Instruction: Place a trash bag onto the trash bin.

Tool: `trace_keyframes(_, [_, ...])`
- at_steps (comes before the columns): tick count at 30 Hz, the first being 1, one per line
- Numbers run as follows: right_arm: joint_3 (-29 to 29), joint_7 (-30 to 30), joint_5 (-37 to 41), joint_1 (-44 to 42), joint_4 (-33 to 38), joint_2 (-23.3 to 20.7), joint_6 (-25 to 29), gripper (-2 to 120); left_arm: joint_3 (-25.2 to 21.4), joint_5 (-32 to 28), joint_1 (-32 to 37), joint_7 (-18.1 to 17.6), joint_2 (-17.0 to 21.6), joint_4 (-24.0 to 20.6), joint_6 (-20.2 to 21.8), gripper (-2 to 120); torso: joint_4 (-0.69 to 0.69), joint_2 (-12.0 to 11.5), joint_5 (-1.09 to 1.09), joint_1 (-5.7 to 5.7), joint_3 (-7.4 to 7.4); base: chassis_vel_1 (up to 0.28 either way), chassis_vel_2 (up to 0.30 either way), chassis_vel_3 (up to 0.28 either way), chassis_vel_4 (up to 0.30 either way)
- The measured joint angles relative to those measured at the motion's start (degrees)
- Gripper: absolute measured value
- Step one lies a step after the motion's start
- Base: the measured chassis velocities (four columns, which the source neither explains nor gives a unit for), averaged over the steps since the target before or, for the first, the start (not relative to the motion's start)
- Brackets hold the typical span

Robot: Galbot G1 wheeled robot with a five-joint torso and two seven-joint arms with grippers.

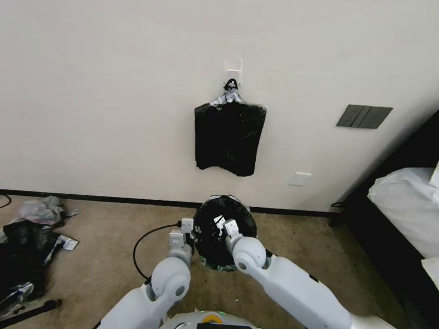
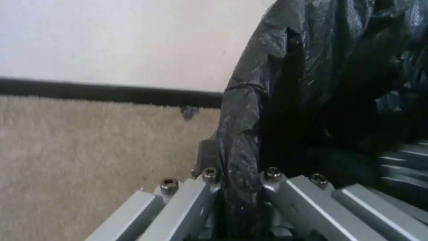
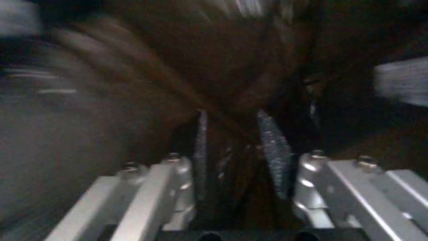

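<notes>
Head view takes in a room with a tan carpet (image 1: 100, 256), a plain cream wall (image 1: 84, 101) and a black skirting strip along its foot. At far left one heap of black and grey plastic scraps (image 1: 16, 241) lies on the carpet, with a dark cord end near the skirting. A thin black cable (image 1: 142, 244) loops over the floor toward the left arm.

Next comes the left gripper (image 1: 184, 232), at the left edge of the bin's mouth. In the left wrist view its fingers (image 2: 209, 180) are pressed together on a fold of the trash bag (image 2: 240, 140), the film running down between them, with carpet and skirting behind.

In the middle stands the one trash bin (image 1: 218, 266), close to the wall; little of it shows except a pale bit low at the front, since the glossy black trash bag (image 1: 223, 229) is draped over its mouth and hangs down its sides. Above it on the wall, one flat bundle of black bags (image 1: 227, 137) with a silvery tied top hangs from a white hook.

The right gripper (image 1: 225, 227) reaches into the bag's opening from the right. In the right wrist view its pads (image 3: 274, 157) stand a little apart with dark film between them; that view is blurred, and whether they grip it I cannot tell.

Farther right the wall carries one dark grey switch plate (image 1: 364, 116) and one white socket (image 1: 300, 179). At the right edge is a dark bed frame with white bedding (image 1: 415, 206). No readable writing appears anywhere.
</notes>
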Motion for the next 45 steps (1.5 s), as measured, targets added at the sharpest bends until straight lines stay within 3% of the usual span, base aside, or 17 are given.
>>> trace_keyframes(6, [3.1,-1.5,-0.1,-3.5,7.0,-2.4,0.0,52,-1.5,-5.8,-1.6,-1.5,-0.9,2.2,1.1,0,0.01,0.0,0.00,0.00,0.00,0.000,0.000,0.000,0.000])
trace_keyframes(9, [8.8,-4.7,-3.0,-8.3,11.7,-3.9,0.4,67,-2.8,-12.7,-2.6,-3.0,-1.4,3.5,2.6,0,-0.01,0.0,0.00,0.00,0.00,0.000,0.000,0.000,0.000])
trace_keyframes(14, [15.7,-8.4,-8.2,-14.5,15.1,-5.1,3.7,82,-3.9,-17.3,-3.0,-3.9,-1.6,4.7,3.9,0,0.02,0.0,0.00,0.00,0.00,0.000,0.000,0.000,0.000])
trace_keyframes(17, [23.6,-11.0,-12.2,-22.3,18.4,-4.3,6.0,96,-4.2,-19.6,-3.1,-4.7,-1.7,5.5,4.9,0,-0.01,0.0,0.00,0.00,0.00,0.000,0.000,0.000,0.000])
trace_keyframes(27, [31.8,-13.5,-16.8,-31.9,20.6,-1.9,8.6,100,-4.5,-22.4,-3.0,-4.8,-0.9,6.9,6.3,1,0.01,0.0,-0.01,0.00,0.00,0.000,0.000,0.000,0.000])
trace_keyframes(35, [34.7,-13.6,-16.8,-34.3,21.4,-1.0,9.1,100,-5.6,-23.4,-2.4,-2.5,-0.3,6.8,6.3,29,0.01,0.0,-0.01,0.00,0.00,0.000,0.000,0.000,0.000])
trace_keyframes(41, [37.0,-14.0,-17.2,-36.9,21.8,0.1,10.6,100,-6.4,-22.0,-0.9,-0.6,0.7,4.1,7.3,51,0.00,0.0,-0.01,0.00,0.00,0.000,0.000,0.000,0.000])
trace_keyframes(43, [38.4,-14.4,-17.6,-38.0,21.8,0.8,11.8,100,-7.0,-17.5,0.3,1.4,1.2,2.6,6.3,57,0.00,0.0,-0.01,0.00,0.00,0.000,0.000,0.000,0.000])
trace_keyframes(45, [41.1,-15.5,-18.9,-40.0,21.8,2.4,14.2,100,-8.5,-9.1,2.9,5.2,2.4,0.5,1.7,69,0.00,0.0,-0.01,0.00,0.00,0.000,0.000,0.000,0.000])
